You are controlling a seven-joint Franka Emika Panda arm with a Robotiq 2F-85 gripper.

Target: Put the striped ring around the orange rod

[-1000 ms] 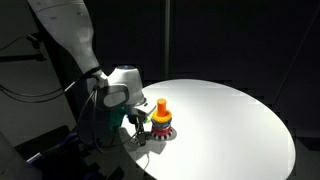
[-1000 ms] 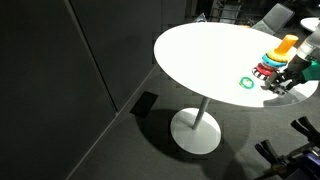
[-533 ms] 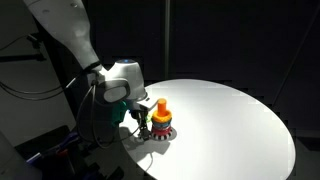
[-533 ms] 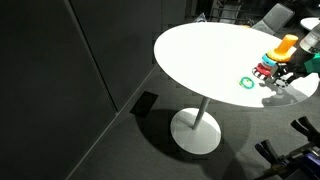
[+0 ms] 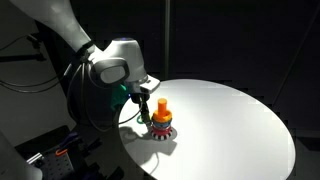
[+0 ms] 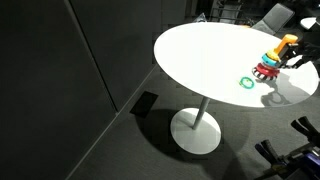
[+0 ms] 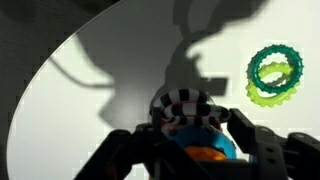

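In an exterior view, shows the fingers (image 5: 141, 110) clear of the white worktop (image 5: 230, 120), just beside the orange rod (image 5: 162, 107), upright in its stacked rings (image 5: 161, 128). In an exterior view, places the orange rod (image 6: 286, 42) and stacked rings (image 6: 268, 68) near the worktop (image 6: 200, 55) edge, with a green ring (image 6: 246, 82) lying apart. In the wrist view, frames the striped ring (image 7: 188, 99) between the dark fingers (image 7: 262, 148), against a blue and orange shape. Cannot tell whether clamped on it or loose, nor whether around the rod. Shows the green ring (image 7: 275, 72) flat, off to one side.
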